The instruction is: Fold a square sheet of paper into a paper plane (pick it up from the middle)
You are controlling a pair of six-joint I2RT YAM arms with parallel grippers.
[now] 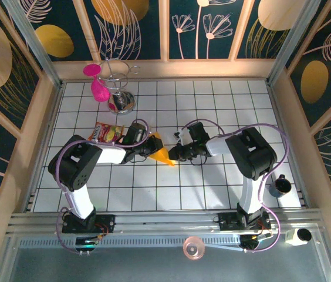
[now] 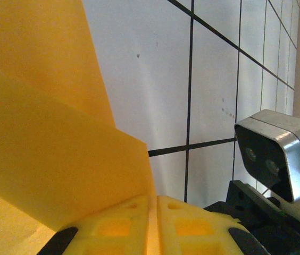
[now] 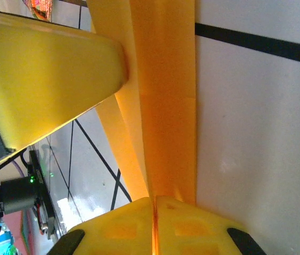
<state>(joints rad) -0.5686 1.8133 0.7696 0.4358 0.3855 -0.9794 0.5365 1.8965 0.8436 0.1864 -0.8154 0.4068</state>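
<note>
- The paper plane [image 1: 162, 154] is at the middle of the tiled table [image 1: 212, 188], between both grippers.
- The left gripper [image 2: 152, 212] pinches its wider end.
- The right gripper [image 3: 154, 210] pinches it near the pointed tip.

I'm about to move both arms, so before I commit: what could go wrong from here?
1. The left tool and right tool both pinch the paper, at opposite ends; pulling apart may tear it or slip it free.
2. The tools sit close together; a further approach could bump them.
3. The packet lies beside the left arm; a swing may knock it.
</note>
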